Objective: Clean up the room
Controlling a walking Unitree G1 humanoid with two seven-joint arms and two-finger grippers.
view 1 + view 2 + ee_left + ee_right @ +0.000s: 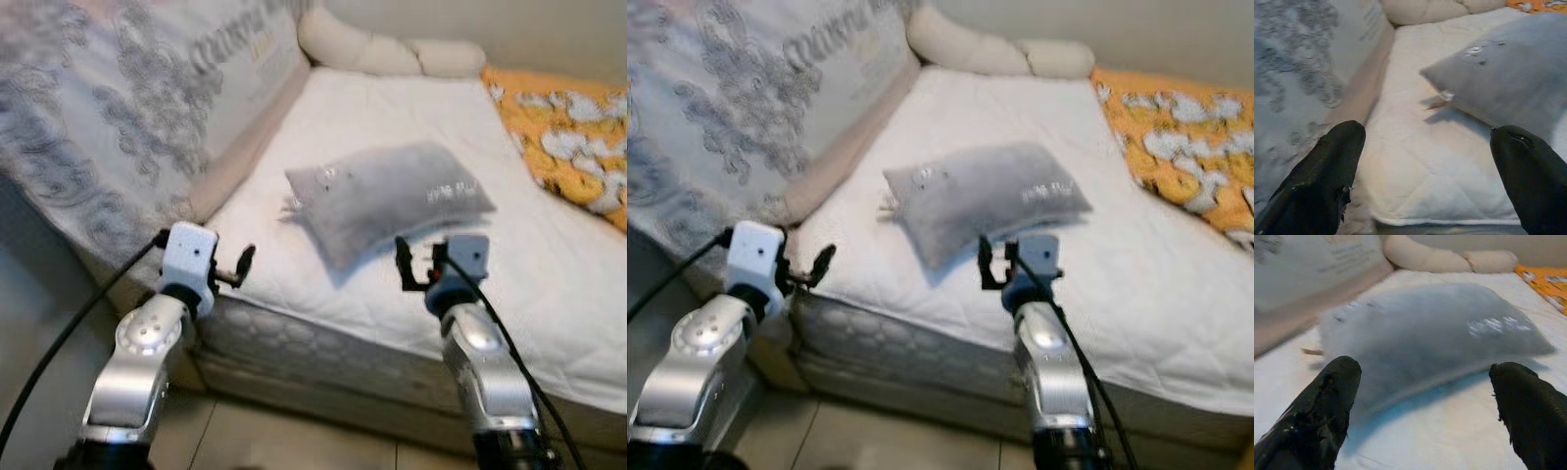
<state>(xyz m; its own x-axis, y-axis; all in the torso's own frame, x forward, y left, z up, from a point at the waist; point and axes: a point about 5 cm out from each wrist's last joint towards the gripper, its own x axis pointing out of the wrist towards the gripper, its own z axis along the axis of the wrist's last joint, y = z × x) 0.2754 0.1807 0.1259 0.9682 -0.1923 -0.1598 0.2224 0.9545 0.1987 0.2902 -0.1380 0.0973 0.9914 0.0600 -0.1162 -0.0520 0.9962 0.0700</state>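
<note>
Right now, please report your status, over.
Both hands open, left hand and right hand short of the bed's edge. Grey pillow lies on white mattress, untouched. Path clear.

Both arms are silver, rounded metal shells with a dull shine — the left arm (132, 377) shows a round joint cap with small dark screw heads at its elbow, and the right arm (487, 377) tapers to a dark cuff at its base. Each ends in a pale, boxy wrist block, bluish-white, with a dark ring beneath it. A black cable runs along the outside of each arm. The left gripper (1425, 171) and right gripper (1422, 404) each carry two black fingers — thick, rounded at the tips, matte and slightly scuffed.
</note>
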